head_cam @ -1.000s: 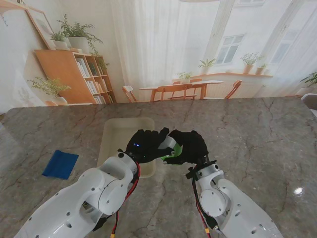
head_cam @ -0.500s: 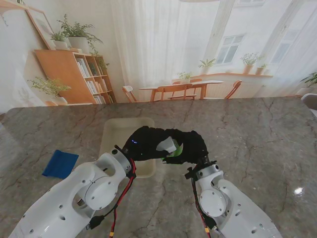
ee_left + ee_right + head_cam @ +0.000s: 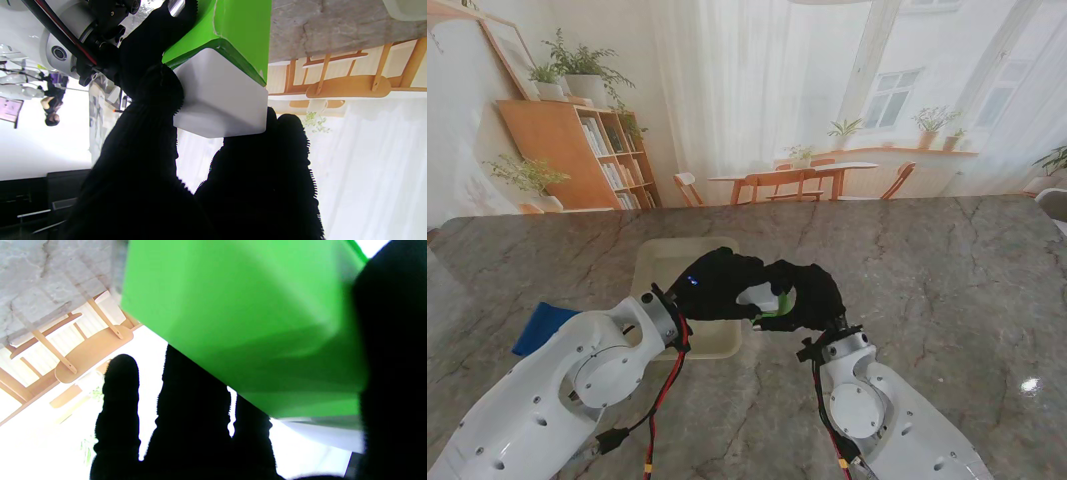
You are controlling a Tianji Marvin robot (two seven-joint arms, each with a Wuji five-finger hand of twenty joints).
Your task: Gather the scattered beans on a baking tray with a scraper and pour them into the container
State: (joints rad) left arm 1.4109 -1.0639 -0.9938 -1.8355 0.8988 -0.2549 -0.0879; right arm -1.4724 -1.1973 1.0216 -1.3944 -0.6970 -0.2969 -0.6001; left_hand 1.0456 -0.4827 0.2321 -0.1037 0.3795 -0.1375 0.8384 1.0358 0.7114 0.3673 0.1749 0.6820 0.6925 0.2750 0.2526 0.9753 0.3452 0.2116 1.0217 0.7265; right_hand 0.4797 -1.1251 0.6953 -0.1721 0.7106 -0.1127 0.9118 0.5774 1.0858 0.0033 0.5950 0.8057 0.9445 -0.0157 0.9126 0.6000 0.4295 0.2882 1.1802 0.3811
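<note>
A green and white container (image 3: pixel 767 297) hangs above the table, by the right rim of the cream baking tray (image 3: pixel 659 262). My left hand (image 3: pixel 715 285) clasps it from the left and my right hand (image 3: pixel 814 293) from the right. In the left wrist view the container (image 3: pixel 227 93) shows a white face and a green side, with black fingers (image 3: pixel 143 150) wrapped on it. In the right wrist view the container's green wall (image 3: pixel 240 323) fills the frame over my fingers (image 3: pixel 193 406). The blue scraper (image 3: pixel 537 322) lies flat on the table far left, partly behind my left arm. I cannot make out any beans.
The grey marble table (image 3: pixel 927 270) stretches wide to the right and back. My left forearm (image 3: pixel 577 370) covers the tray's near left corner and part of the table in front. A corner of the tray (image 3: pixel 407 8) shows in the left wrist view.
My left forearm has swung out to the left and now hides part of the scraper. My left hand has turned a little, while my right hand and the container have hardly moved.
</note>
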